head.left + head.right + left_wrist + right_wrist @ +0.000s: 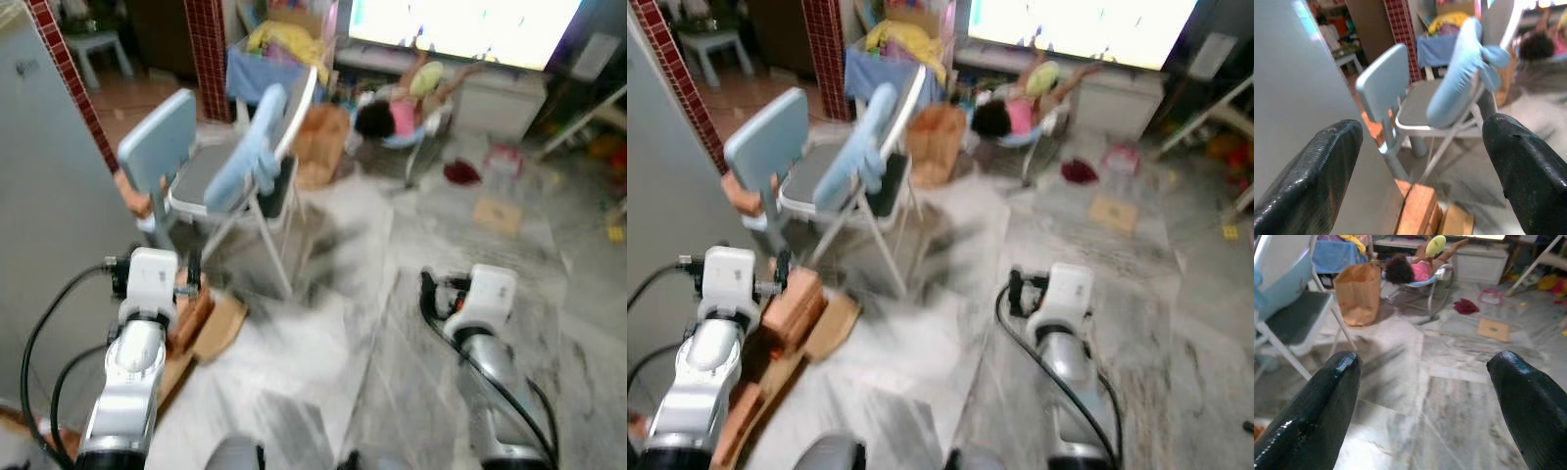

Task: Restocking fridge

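Grey marble floor (1459, 396) spreads past a folding chair (235, 181) and paper bag (1357, 293); left gripper (1422, 161) and right gripper (1422, 396) gape empty.

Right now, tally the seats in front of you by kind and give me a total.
Light blue plastic chair: 1
Folding chair with a light blue cushion draped over its back: 1
Baby bouncer with a person lying in it: 1
Small pale stool in the far room: 1
Total: 4
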Robot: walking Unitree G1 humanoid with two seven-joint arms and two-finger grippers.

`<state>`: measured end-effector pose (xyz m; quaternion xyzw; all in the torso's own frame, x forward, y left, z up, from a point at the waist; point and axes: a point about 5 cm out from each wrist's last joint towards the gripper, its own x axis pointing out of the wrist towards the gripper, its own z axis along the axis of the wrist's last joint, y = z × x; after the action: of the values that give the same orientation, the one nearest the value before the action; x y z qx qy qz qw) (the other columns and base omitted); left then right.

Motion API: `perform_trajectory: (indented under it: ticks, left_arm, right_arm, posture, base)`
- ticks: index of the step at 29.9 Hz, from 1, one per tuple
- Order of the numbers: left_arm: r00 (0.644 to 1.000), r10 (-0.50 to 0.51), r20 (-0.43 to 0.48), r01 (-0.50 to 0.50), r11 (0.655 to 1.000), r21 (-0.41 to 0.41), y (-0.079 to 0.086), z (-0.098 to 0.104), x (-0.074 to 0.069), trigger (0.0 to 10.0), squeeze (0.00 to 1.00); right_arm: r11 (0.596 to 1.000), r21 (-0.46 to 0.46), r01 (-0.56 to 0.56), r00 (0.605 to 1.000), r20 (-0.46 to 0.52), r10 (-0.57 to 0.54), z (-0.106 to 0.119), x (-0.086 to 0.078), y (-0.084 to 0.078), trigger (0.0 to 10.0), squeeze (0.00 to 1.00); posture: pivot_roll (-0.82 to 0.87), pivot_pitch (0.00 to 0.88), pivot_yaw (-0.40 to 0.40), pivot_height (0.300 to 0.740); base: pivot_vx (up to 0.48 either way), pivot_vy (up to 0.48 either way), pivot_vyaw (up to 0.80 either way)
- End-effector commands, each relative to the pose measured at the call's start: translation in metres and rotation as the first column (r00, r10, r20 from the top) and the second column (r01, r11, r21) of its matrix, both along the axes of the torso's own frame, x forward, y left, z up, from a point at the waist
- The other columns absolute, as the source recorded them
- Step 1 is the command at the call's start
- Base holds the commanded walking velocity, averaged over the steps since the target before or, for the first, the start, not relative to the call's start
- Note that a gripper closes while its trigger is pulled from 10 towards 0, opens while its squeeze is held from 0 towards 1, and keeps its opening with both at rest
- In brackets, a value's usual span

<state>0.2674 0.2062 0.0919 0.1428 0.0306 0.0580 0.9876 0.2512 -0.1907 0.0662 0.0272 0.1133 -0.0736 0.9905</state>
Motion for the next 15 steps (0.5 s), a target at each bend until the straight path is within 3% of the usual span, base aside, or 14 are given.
perform_trajectory:
  ticks: [1,15]
  left_arm:
    - [1.0,0.012,0.007,-0.012,1.0,-0.009,0.0024,0.0007,0.0002,10.0,0.0]
    - [1.0,0.001,-0.017,-0.001,1.0,0.002,0.0067,-0.0013,-0.006,10.0,0.0]
  right_arm:
    - [1.0,-0.002,-0.031,0.999,0.029,0.032,0.0077,0.0057,0.0054,10.0,0.0]
    - [1.0,0.007,-0.021,1.0,0.013,0.021,0.0042,0.0022,0.0041,10.0,0.0]
  posture:
    - [0.04,0.074,-0.065,0.74]
    - [0.04,0.084,-0.044,0.74]
  base:
    - [0.0,0.469,0.0]
    - [0.0,0.479,0.0]
